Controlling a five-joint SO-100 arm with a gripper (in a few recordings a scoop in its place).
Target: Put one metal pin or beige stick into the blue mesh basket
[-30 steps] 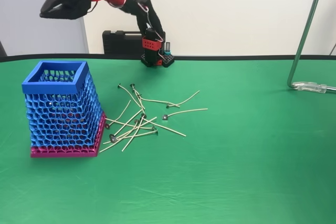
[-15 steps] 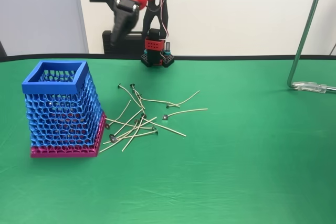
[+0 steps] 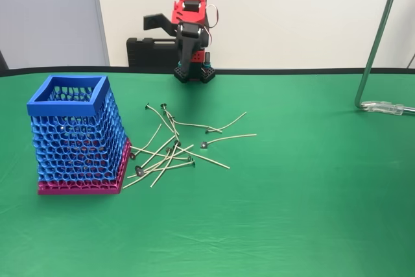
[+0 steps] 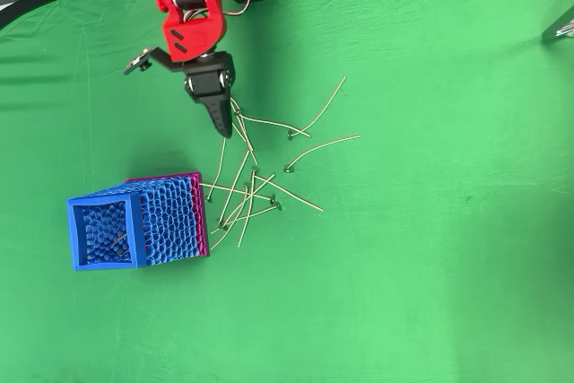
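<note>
The blue mesh basket (image 3: pixel 65 105) (image 4: pixel 73 235) stands upright on its magenta base at the left of the green table. A few thin pins lie inside it. A loose pile of beige sticks with metal heads (image 3: pixel 170 154) (image 4: pixel 242 199) is scattered on the cloth just right of the basket. My red and black arm is folded back over its base at the far edge. Its gripper (image 3: pixel 186 66) (image 4: pixel 224 126) points forward, tilted slightly down, above the far end of the pile in the overhead view. The jaws look closed to one point with nothing between them.
A black case (image 3: pixel 149 50) sits behind the table beside the arm's base. A metal stand (image 3: pixel 379 37) (image 4: pixel 560 24) rises at the right, its foot resting on the cloth. A black edge runs along the back of the table.
The arm has swung right from above the basket and folded back over its base. The gripper now points forward, tilted slightly down. The pile and basket have not moved.
</note>
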